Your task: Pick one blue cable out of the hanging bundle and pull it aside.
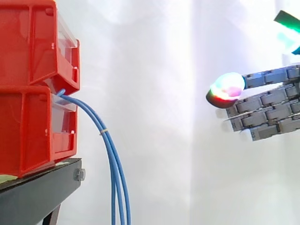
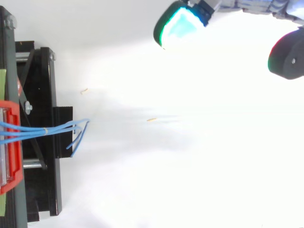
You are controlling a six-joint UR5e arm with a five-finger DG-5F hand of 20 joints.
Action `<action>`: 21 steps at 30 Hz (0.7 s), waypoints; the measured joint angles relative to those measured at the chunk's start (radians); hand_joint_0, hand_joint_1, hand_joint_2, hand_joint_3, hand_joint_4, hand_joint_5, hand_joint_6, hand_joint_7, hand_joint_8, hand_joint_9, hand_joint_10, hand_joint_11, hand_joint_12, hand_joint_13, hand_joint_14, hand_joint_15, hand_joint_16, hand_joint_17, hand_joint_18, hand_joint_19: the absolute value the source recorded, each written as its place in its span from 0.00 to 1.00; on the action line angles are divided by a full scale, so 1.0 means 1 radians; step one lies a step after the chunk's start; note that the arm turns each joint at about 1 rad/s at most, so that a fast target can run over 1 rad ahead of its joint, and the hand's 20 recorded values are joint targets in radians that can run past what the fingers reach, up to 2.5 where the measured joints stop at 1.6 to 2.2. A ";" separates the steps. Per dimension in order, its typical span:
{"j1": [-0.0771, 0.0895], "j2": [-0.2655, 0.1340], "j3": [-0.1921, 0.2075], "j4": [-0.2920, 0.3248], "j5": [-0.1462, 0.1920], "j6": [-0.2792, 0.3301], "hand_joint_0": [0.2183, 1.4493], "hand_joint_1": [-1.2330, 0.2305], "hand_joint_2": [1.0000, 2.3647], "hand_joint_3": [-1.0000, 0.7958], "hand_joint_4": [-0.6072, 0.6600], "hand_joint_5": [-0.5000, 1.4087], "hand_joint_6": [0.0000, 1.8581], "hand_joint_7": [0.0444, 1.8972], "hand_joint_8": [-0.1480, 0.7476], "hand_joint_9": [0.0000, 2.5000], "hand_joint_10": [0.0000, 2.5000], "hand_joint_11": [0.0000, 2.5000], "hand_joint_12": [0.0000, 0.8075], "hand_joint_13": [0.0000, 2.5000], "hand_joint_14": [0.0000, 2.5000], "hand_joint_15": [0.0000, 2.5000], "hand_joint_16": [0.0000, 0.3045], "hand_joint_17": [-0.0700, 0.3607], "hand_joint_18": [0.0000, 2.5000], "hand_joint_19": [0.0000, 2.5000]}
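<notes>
The hand [image 1: 269, 108] reaches out with straight, close-set fingers, holding nothing; the blue cables [image 1: 115, 168] hang from the red bins [image 1: 33, 117] well beyond its fingertips.

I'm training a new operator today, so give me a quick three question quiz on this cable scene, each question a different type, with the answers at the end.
1. True or false: the hand is touching the blue cables.
2. Multiple choice: the blue cables come out A) where the two stacked red bins meet, B) from the top of the upper bin, C) from under the stand.
3. Short answer: is the hand open or shut?
Key: 1 false, it hovers apart from them, off to the side. 2 A. 3 open, its fingers are straight and hold nothing.
</notes>
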 measured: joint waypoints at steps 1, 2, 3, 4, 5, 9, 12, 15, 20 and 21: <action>0.002 -0.001 0.000 0.005 0.010 0.000 0.23 0.51 0.00 0.28 0.60 0.12 0.27 0.32 0.42 0.04 0.00 0.00 0.42 0.01 0.00 0.05 0.17 0.44 0.00 0.09; 0.005 -0.003 0.000 0.010 0.025 -0.001 0.23 0.51 0.00 0.28 0.60 0.12 0.27 0.32 0.42 0.05 0.00 0.00 0.42 0.01 0.00 0.04 0.17 0.44 0.00 0.09; 0.007 -0.003 0.000 0.013 0.036 -0.002 0.23 0.51 0.00 0.28 0.60 0.12 0.27 0.32 0.42 0.04 0.00 0.00 0.42 0.01 0.00 0.05 0.17 0.44 0.00 0.09; 0.010 -0.004 0.000 0.015 0.048 -0.003 0.23 0.51 0.00 0.28 0.60 0.12 0.27 0.32 0.42 0.04 0.00 0.00 0.42 0.01 0.00 0.05 0.17 0.44 0.00 0.09; 0.013 -0.005 0.000 0.017 0.058 -0.004 0.23 0.51 0.00 0.28 0.60 0.12 0.27 0.31 0.42 0.04 0.00 0.00 0.42 0.01 0.00 0.05 0.17 0.44 0.00 0.09; 0.025 -0.027 0.000 0.024 0.095 -0.004 0.23 0.51 0.00 0.28 0.60 0.12 0.27 0.32 0.42 0.04 0.00 0.00 0.42 0.01 0.00 0.05 0.17 0.44 0.00 0.09; 0.034 -0.049 0.000 0.041 0.108 -0.004 0.23 0.51 0.00 0.28 0.60 0.12 0.27 0.31 0.42 0.04 0.00 0.00 0.42 0.01 0.00 0.04 0.17 0.43 0.00 0.09; 0.043 -0.060 0.000 0.058 0.124 -0.007 0.23 0.51 0.00 0.28 0.60 0.12 0.27 0.31 0.42 0.05 0.00 0.00 0.42 0.01 0.00 0.04 0.17 0.43 0.00 0.09; 0.061 -0.068 0.000 0.080 0.176 -0.016 0.23 0.51 0.00 0.28 0.60 0.12 0.27 0.31 0.42 0.05 0.00 0.00 0.42 0.02 0.00 0.04 0.16 0.42 0.00 0.08; 0.064 -0.068 -0.001 0.084 0.184 -0.018 0.23 0.50 0.00 0.28 0.60 0.12 0.27 0.31 0.42 0.05 0.00 0.00 0.42 0.02 0.00 0.04 0.16 0.42 0.00 0.08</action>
